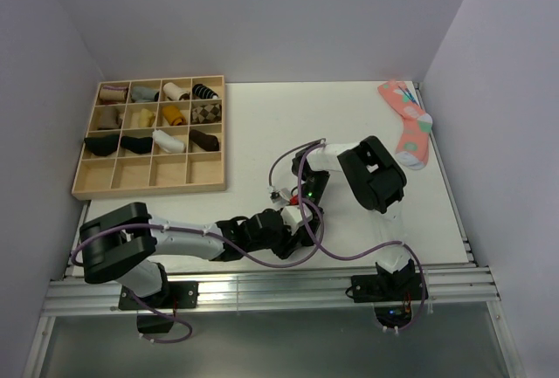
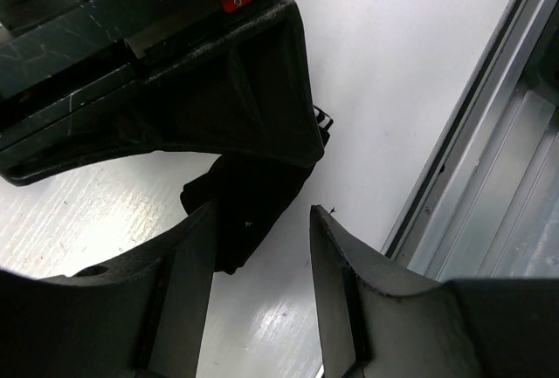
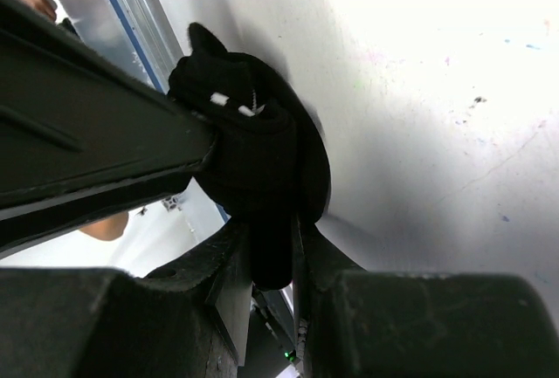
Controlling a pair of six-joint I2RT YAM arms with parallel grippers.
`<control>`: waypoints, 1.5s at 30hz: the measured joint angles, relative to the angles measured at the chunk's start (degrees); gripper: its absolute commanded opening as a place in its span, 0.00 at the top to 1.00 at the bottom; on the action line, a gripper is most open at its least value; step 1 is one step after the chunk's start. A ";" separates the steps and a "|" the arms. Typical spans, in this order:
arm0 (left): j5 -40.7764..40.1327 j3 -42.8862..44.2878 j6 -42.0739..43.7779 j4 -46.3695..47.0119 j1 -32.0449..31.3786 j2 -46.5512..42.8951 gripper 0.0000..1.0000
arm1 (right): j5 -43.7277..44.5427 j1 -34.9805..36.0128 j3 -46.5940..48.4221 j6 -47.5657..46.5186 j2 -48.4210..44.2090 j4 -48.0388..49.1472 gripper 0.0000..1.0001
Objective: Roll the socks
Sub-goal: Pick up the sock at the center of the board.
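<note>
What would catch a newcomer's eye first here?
Near the front middle of the table, the right gripper pinches a bunched black sock while the left gripper stands open astride it. A wooden tray of rolled socks sits far left; a pink patterned sock lies far right.

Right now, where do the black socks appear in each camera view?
Top external: hidden beneath the right gripper, front centre.
Left wrist: black socks at centre, beyond the left gripper.
Right wrist: centre-left, pinched by the right gripper.
Shared landmark: metal rail at the table's edge.
</note>
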 measured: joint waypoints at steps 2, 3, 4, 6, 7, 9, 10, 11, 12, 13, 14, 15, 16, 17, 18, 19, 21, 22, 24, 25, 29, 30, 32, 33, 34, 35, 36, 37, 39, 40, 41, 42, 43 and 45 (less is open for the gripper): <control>0.11 0.26 0.15 0.00 0.00 0.68 0.50 | 0.17 0.00 0.00 -0.15 0.00 -0.13 0.82; 0.17 0.52 0.33 0.00 0.00 1.09 0.50 | 0.35 0.00 0.00 -0.20 0.00 -0.26 0.82; 0.24 0.81 0.44 0.04 0.00 1.53 0.50 | 0.55 0.00 0.00 -0.22 0.00 -0.39 0.82; 0.33 1.09 0.79 0.33 0.00 2.25 0.50 | 0.87 -0.02 0.00 -0.31 0.00 -0.63 0.82; 0.39 1.16 0.92 0.35 0.00 2.47 0.49 | 0.92 -0.04 0.00 -0.39 0.00 -0.68 0.81; 0.39 1.29 1.01 0.44 0.00 2.75 0.49 | 0.92 -0.04 0.00 -0.59 0.04 -0.74 0.82; 0.42 1.29 1.11 0.59 0.04 2.91 0.49 | 0.94 -0.04 0.00 -0.66 0.09 -0.79 0.81; 0.42 1.29 1.14 0.76 0.04 3.06 0.49 | 0.96 -0.07 0.00 -0.74 0.15 -0.94 0.81; 0.42 1.29 1.18 0.83 0.04 3.21 0.49 | 0.92 -0.11 0.00 -0.87 0.22 -1.03 0.81; 0.39 1.38 1.20 0.81 0.04 3.39 0.49 | 0.83 -0.15 0.04 -1.01 0.28 -1.11 0.81; 0.37 1.62 1.25 0.81 0.04 3.67 0.49 | 0.81 -0.20 0.11 -1.22 0.42 -1.33 0.81; 0.33 1.88 1.29 0.79 0.04 4.00 0.48 | 0.87 -0.24 0.24 -1.49 0.61 -1.66 0.80; 0.22 2.16 1.33 0.79 0.02 4.42 0.48 | 0.87 -0.28 0.39 -1.64 0.87 -2.03 0.80; 0.04 2.49 1.36 0.76 0.02 4.83 0.47 | 0.85 -0.39 0.57 -1.79 1.14 -2.40 0.80; -0.11 2.80 1.36 0.76 0.02 5.25 0.46 | 0.81 -0.44 0.68 -1.95 1.31 -2.64 0.80; -0.31 3.06 1.36 0.79 0.02 5.68 0.47 | 0.81 -0.48 0.90 -2.14 1.53 -2.95 0.80; -0.68 3.43 1.36 0.74 -0.02 6.23 0.47 | 0.87 -0.68 1.33 -2.56 1.95 -3.56 0.80; -0.79 3.65 1.33 0.74 -0.02 6.47 0.47 | 0.92 -0.76 1.57 -2.80 2.23 -3.91 0.80; -1.14 4.17 1.33 0.63 -0.09 7.08 0.47 | 0.94 -1.01 2.08 -3.19 2.86 -4.68 0.80; -1.29 4.46 1.33 0.55 -0.11 7.39 0.47 | 0.96 -1.09 2.19 -3.23 3.06 -4.96 0.80; -2.16 5.84 1.33 0.33 -0.35 8.94 0.47 | 0.98 -1.68 2.56 -3.96 4.09 -6.23 0.80; -2.23 6.12 1.33 0.35 -0.42 9.29 0.47 | 1.01 -1.86 2.58 -4.20 4.24 -6.54 0.80; -2.40 6.58 1.33 0.35 -0.55 9.73 0.47 | 1.09 -2.19 2.84 -4.61 4.74 -7.19 0.79; -2.58 6.73 1.33 0.33 -0.61 9.92 0.47 | 1.11 -2.27 2.95 -4.72 4.87 -7.41 0.79; -2.73 6.84 1.33 0.35 -0.68 10.08 0.47 | 1.20 -2.34 3.10 -4.83 5.03 -7.67 0.79; -2.86 6.99 1.33 0.33 -0.72 10.23 0.47 | 1.33 -2.40 3.34 -5.03 5.20 -8.04 0.79; -3.04 7.23 1.33 0.33 -0.79 10.45 0.47 | 1.57 -2.45 3.72 -5.38 5.51 -8.55 0.79; -3.17 7.43 1.33 0.28 -0.83 10.67 0.48 | 1.68 -2.54 4.04 -5.64 5.77 -8.96 0.79; -3.28 7.82 1.36 0.28 -0.87 11.04 0.48 | 2.01 -2.73 4.63 -6.12 6.36 -9.84 0.78; -3.34 8.11 1.36 0.24 -0.92 11.30 0.48 | 2.21 -2.93 5.03 -6.27 6.73 -10.32 0.78; -3.45 8.39 1.36 0.13 -0.96 11.52 0.48 | 2.38 -3.06 5.33 -6.38 7.13 -10.75 0.79; -3.58 8.70 1.36 -0.02 -0.98 11.74 0.48 | 2.47 -3.28 5.66 -6.69 7.48 -11.15 0.78; -3.65 8.94 1.36 -0.13 -1.03 11.93 0.48 | 2.51 -3.45 6.01 -7.17 7.76 -11.58 0.78; -3.65 9.31 1.38 -0.20 -1.03 12.26 0.49 | 2.73 -3.69 6.43 -7.72 8.13 -12.22 0.78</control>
